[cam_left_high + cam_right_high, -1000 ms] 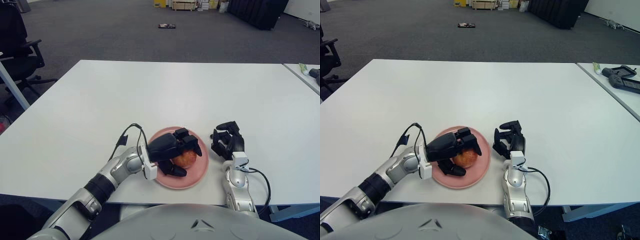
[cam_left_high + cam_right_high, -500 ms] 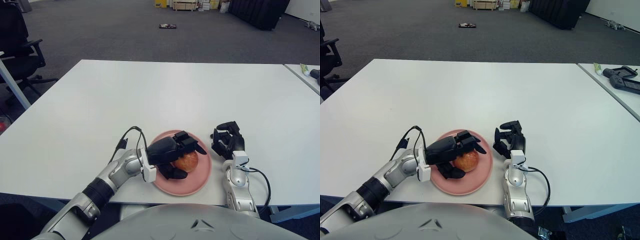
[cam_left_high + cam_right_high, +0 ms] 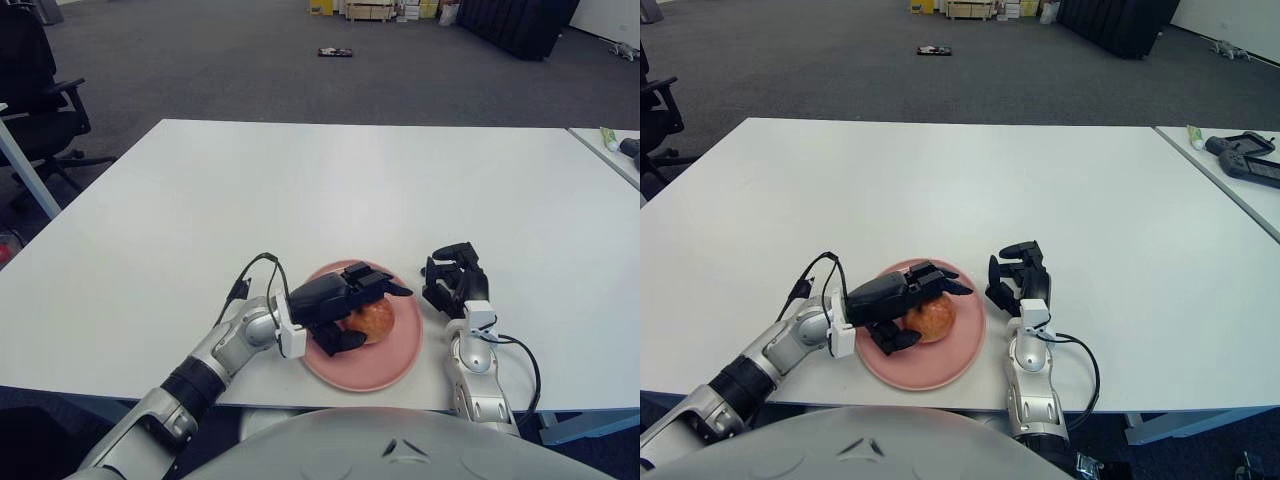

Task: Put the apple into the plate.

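Observation:
A reddish-orange apple (image 3: 377, 320) sits in the pink plate (image 3: 372, 367) near the table's front edge. My left hand (image 3: 358, 313) reaches in from the left. Its upper fingers (image 3: 372, 286) stretch out over the apple's top and the thumb lies low at the apple's left side, so the grasp is loose and open. The apple's left part is hidden behind the hand. My right hand (image 3: 455, 281) shows just to the right of the plate with its fingers curled and nothing in them.
The white table (image 3: 330, 190) stretches far behind the plate. A black office chair (image 3: 35, 80) stands off the left side. A second table at the right carries a black controller (image 3: 1245, 155) and a small tube (image 3: 1193, 131). A dark object (image 3: 334, 52) lies on the floor.
My left hand has loosened from the apple and drawn back a little to the left, leaving more of the apple showing in the plate. The right hand has not moved.

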`<state>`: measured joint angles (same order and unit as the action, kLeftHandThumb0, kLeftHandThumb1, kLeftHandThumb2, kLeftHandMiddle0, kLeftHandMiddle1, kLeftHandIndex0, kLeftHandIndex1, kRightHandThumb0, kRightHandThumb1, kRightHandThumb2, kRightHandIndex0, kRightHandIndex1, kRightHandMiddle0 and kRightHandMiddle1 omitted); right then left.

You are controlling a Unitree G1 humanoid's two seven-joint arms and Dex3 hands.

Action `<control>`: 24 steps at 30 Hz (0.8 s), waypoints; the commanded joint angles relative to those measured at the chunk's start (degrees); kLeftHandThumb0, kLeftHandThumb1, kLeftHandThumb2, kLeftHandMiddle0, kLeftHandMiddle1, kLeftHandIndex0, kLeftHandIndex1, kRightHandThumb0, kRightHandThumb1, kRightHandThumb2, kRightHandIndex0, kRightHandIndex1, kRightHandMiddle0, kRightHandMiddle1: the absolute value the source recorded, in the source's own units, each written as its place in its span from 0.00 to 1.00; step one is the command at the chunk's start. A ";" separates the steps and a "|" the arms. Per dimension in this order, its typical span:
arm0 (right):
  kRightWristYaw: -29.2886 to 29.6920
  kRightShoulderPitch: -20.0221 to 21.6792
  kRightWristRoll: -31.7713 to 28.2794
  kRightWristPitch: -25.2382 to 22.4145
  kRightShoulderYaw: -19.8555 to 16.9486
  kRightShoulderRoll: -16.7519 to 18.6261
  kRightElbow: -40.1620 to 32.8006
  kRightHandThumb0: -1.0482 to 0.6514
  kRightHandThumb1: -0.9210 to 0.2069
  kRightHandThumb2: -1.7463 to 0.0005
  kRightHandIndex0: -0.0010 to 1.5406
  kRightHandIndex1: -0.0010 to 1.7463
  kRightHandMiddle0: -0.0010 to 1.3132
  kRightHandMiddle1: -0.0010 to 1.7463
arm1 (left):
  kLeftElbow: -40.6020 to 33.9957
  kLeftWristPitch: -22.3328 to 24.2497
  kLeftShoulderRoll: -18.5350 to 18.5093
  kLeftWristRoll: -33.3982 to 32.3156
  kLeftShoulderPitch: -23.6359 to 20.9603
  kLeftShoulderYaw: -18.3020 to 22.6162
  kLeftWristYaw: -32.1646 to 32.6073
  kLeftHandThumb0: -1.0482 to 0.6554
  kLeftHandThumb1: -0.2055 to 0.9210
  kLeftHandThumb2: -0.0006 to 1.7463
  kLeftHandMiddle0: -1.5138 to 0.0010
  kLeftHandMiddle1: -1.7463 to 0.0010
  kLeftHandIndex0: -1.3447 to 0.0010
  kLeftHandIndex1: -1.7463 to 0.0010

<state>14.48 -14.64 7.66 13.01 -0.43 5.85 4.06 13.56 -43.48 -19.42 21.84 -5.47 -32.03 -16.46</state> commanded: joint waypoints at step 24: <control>-0.77 -0.33 0.07 1.66 -0.29 -0.79 2.83 0.39 0.21 0.51 0.39 0.77 0.26 1.00 | 11.97 -8.19 4.37 1.12 -2.62 11.97 16.91 0.06 1.00 0.68 0.93 0.69 1.00 0.68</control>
<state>13.72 -14.66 7.73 15.15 -0.57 5.15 4.90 22.51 -49.65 -16.39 25.01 -5.52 -22.59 -2.41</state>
